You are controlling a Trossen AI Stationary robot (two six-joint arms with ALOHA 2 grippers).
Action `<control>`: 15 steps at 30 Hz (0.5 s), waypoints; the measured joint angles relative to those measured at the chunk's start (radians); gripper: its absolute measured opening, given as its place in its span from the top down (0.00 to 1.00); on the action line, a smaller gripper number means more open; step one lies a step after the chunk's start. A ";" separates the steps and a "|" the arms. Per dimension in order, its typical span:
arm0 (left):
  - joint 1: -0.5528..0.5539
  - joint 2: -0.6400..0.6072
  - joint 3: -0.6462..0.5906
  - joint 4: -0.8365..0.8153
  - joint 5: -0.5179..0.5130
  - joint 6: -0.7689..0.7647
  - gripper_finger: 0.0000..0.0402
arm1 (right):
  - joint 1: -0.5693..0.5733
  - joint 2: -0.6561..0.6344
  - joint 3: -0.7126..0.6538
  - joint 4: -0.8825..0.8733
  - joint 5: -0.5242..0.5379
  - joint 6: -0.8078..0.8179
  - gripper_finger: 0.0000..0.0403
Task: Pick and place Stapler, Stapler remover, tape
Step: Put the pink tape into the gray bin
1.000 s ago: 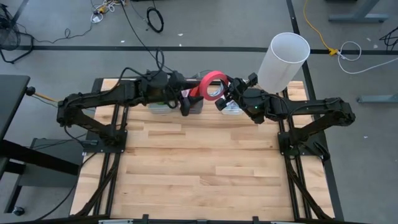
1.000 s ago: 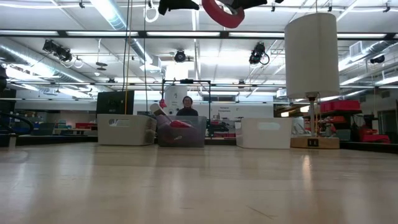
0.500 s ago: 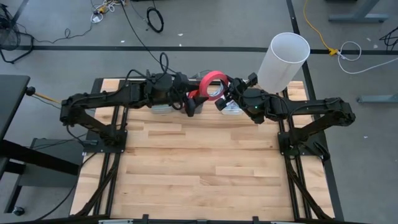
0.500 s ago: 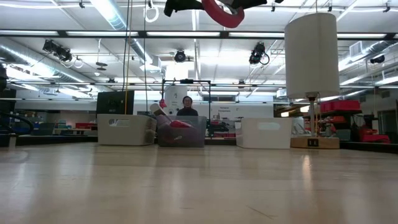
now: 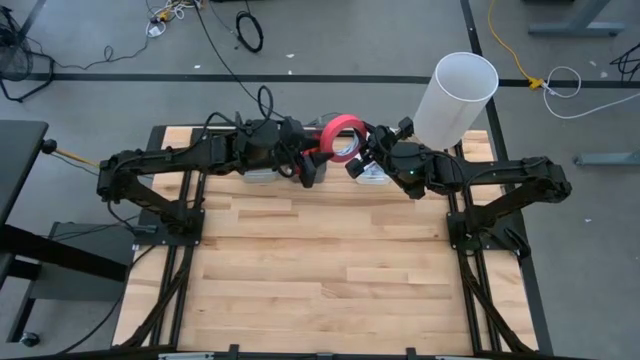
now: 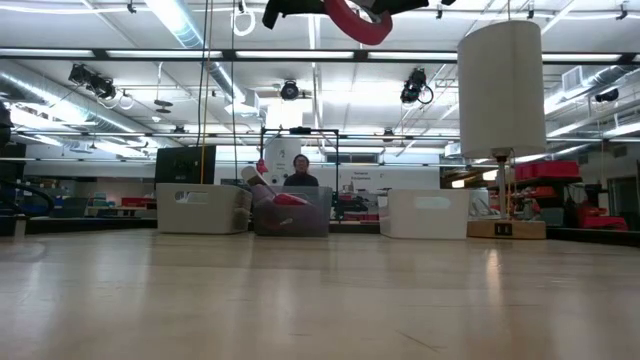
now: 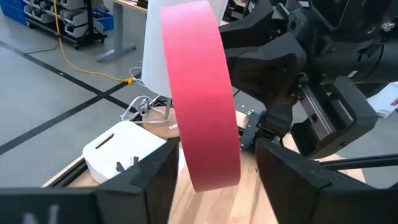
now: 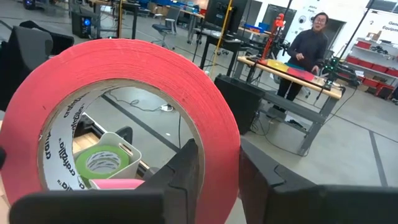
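Both grippers meet at the red tape [image 5: 343, 137], held upright in the air over the bins [image 5: 262, 172] at the table's [image 5: 320, 270] far edge. Right gripper [image 8: 214, 171] is clamped on the roll's band; left gripper [image 7: 211, 171] straddles its rim, fingers apart, not visibly touching

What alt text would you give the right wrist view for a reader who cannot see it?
A red roll of tape fills the picture, pinched at its rim by the right gripper. Through its open centre a green roll of tape lies in a white bin below. A person stands at a bench in the room behind.
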State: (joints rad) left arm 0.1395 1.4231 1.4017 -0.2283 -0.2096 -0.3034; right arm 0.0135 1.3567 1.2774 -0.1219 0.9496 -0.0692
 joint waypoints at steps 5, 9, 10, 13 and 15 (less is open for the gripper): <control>0.000 0.000 0.000 0.000 0.000 0.000 0.56 | 0.000 0.000 0.000 0.001 -0.022 0.000 0.79; 0.000 0.000 0.000 0.000 0.001 0.000 0.63 | 0.000 0.000 0.000 0.000 -0.034 -0.001 0.79; 0.000 0.000 0.000 0.000 0.000 -0.001 0.65 | 0.000 0.000 0.000 0.000 -0.034 -0.001 0.79; 0.001 0.000 0.000 0.000 -0.001 -0.003 0.69 | 0.000 0.000 0.000 0.001 -0.033 -0.003 0.79; 0.001 0.000 0.000 0.000 -0.001 -0.004 0.70 | 0.000 0.000 0.000 0.002 -0.032 -0.011 0.79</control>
State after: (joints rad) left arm 0.1406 1.4231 1.4014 -0.2278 -0.2107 -0.3073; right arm 0.0135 1.3567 1.2774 -0.1201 0.9171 -0.0799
